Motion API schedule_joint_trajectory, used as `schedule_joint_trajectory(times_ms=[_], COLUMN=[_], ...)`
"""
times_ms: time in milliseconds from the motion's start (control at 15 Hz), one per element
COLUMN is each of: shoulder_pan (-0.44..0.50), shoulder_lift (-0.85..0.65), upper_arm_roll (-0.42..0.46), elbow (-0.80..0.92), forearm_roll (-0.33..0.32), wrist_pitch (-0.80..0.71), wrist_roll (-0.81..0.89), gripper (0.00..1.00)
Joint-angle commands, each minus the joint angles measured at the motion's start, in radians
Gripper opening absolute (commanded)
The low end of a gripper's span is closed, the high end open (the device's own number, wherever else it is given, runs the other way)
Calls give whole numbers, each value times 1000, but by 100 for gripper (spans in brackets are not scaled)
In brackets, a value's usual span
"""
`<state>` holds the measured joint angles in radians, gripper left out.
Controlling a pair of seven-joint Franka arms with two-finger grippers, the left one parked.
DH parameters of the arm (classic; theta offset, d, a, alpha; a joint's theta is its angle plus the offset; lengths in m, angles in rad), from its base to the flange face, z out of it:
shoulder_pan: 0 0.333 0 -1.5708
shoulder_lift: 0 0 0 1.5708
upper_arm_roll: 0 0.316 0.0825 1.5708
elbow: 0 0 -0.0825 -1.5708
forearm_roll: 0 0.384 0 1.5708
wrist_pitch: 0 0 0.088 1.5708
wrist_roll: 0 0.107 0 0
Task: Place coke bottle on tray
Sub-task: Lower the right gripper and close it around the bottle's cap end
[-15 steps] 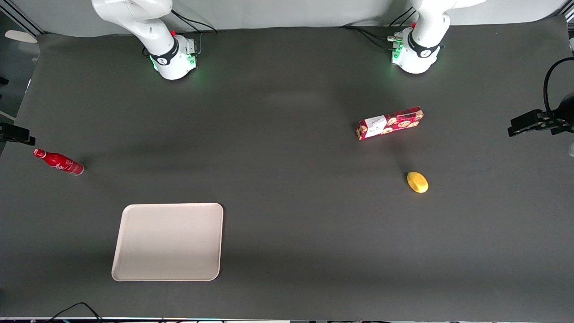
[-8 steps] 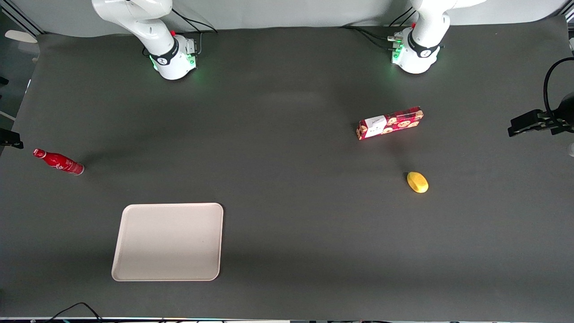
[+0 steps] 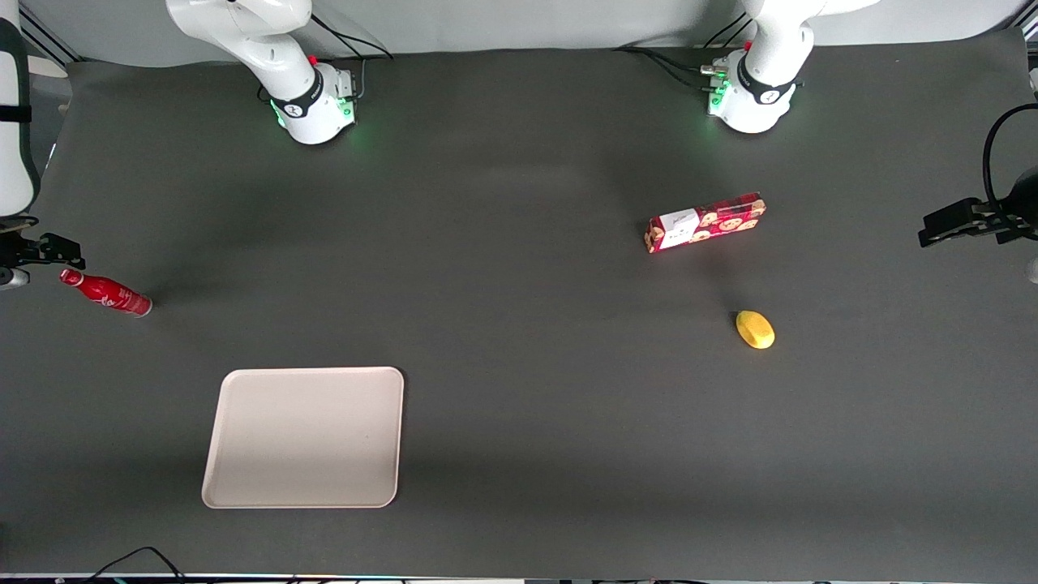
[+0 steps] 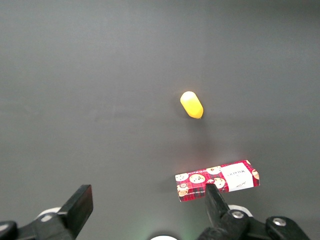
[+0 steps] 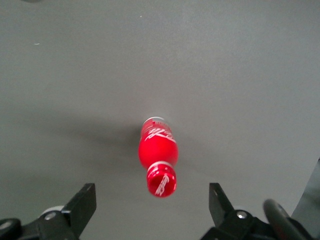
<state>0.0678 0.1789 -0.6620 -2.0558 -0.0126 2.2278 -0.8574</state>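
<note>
While the coke bottle (image 5: 158,155) stands upright, cap topmost, the gripper (image 5: 150,210) hovers above, fingers (image 5: 82,202) apart.

One bottle (image 3: 105,293), tray (image 3: 303,437), box (image 3: 705,222), lemon (image 3: 754,329)

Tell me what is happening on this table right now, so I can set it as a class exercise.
The right arm's claw hangs open above the coke bottle, which stands upright on the dark table at the working arm's end, not yet gripped. The bottle's cap sits between the two spread fingers in the wrist view. The tray lies bare, nearer the front camera than the bottle. A cookie box and a yellow lemon rest untouched toward the parked arm's end.
</note>
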Motion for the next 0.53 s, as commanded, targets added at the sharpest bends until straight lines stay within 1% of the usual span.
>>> schedule_joint_trajectory(times_ms=[0, 133, 267, 333, 467], shoulder_pan=[0, 0, -2, -2, 0], shoulder_lift=[-16, -9, 2, 5, 39], upper_arm_roll=[-10, -10, -10, -10, -10], elbow=[-64, -67, -67, -66, -60], forearm_roll=[25, 25, 25, 35, 98], wrist_pitch=[93, 110, 121, 128, 156], wrist_roll=[-63, -65, -68, -81, -145], gripper=[100, 100, 98, 94, 89])
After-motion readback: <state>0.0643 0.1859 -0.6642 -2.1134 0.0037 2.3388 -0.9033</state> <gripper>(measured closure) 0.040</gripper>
